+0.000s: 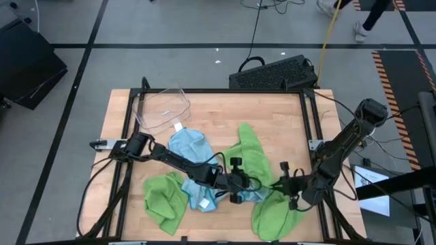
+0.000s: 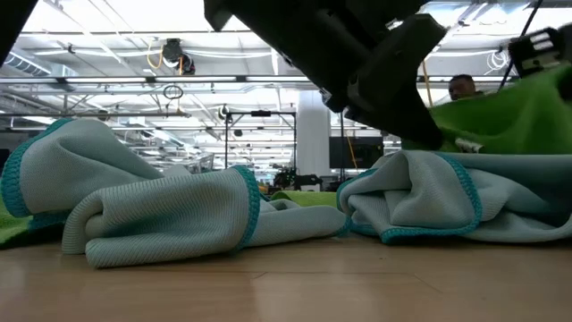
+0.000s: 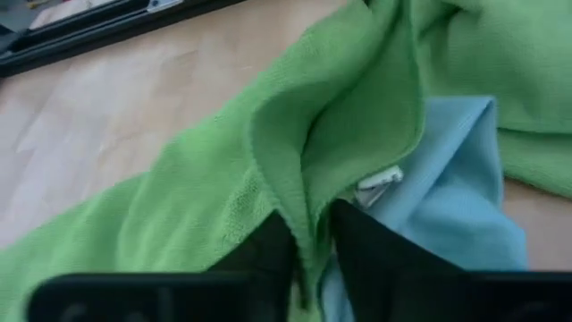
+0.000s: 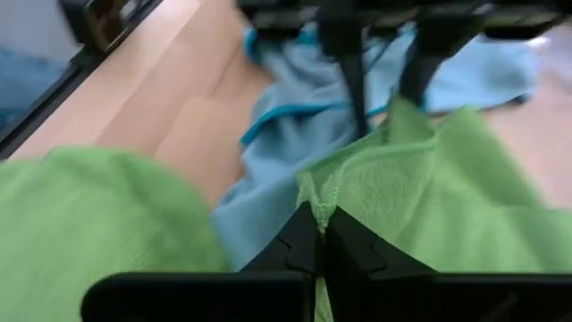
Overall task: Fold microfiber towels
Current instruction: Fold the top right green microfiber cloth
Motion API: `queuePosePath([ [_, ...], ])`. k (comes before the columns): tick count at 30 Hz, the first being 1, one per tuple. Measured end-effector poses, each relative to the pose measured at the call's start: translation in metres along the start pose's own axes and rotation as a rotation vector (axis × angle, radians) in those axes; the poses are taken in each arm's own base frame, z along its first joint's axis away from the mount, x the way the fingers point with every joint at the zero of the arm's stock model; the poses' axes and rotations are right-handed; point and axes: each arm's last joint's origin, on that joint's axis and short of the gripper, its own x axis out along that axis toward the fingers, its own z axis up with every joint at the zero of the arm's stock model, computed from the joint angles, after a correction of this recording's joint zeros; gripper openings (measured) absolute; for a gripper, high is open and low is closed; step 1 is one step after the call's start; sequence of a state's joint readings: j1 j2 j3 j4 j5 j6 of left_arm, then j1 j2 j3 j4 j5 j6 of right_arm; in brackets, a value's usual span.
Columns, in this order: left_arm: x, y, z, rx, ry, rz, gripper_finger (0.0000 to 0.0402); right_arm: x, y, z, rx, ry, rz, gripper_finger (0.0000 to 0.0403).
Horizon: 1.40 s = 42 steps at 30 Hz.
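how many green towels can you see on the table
3: one green towel at the front left, one in the middle, one at the front right by the pincers. More may hide underneath.

Bare wood lay open along the table's (image 1: 286,116) far right part and its left edge. The clear plastic bin (image 1: 163,109) blocked the far left corner. Crumpled towels (image 1: 197,170) and both arms crowded the near middle, where the grippers met over a green towel (image 1: 255,160).

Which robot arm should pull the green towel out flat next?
Probably the right: the right gripper is pinched shut on the lime green microfiber towel's edge, while the left gripper is opening and letting go.
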<state>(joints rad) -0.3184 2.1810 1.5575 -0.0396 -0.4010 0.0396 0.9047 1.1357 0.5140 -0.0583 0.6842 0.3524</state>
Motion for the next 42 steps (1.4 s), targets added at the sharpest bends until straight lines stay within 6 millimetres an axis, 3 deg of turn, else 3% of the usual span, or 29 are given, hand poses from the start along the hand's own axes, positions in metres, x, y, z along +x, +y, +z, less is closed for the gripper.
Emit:
queuePosePath([
  [6, -0.027, -0.001, 0.016, 0.038, -0.017, 0.14, 0.0197, -0.011, -0.013, 0.011, 0.028, -0.101, -0.128, 0.0002],
  [11, -0.055, 0.003, 0.025, 0.08, 0.027, 0.23, 0.0234, -0.013, -0.023, 0.017, 0.051, -0.124, -0.164, 0.0001],
  [14, -0.065, 0.006, 0.025, 0.098, 0.062, 0.276, 0.0235, -0.011, -0.026, 0.017, 0.045, -0.119, -0.178, 0.0001],
  [19, -0.061, 0.011, 0.017, 0.101, 0.11, 0.271, 0.022, -0.01, -0.027, 0.017, 0.043, -0.114, -0.184, 0.0001],
  [27, -0.053, -0.003, 0.0, 0.061, 0.037, 0.234, 0.0183, -0.01, -0.027, 0.016, 0.042, -0.106, -0.184, 0.0],
  [38, -0.046, -0.015, -0.038, -0.137, -0.076, 0.222, 0.0172, -0.01, -0.027, 0.016, 0.054, -0.104, -0.184, 0.0],
  [42, -0.037, -0.007, -0.047, -0.242, -0.122, 0.137, 0.015, -0.01, -0.027, 0.016, 0.057, -0.104, -0.183, 0.0],
])
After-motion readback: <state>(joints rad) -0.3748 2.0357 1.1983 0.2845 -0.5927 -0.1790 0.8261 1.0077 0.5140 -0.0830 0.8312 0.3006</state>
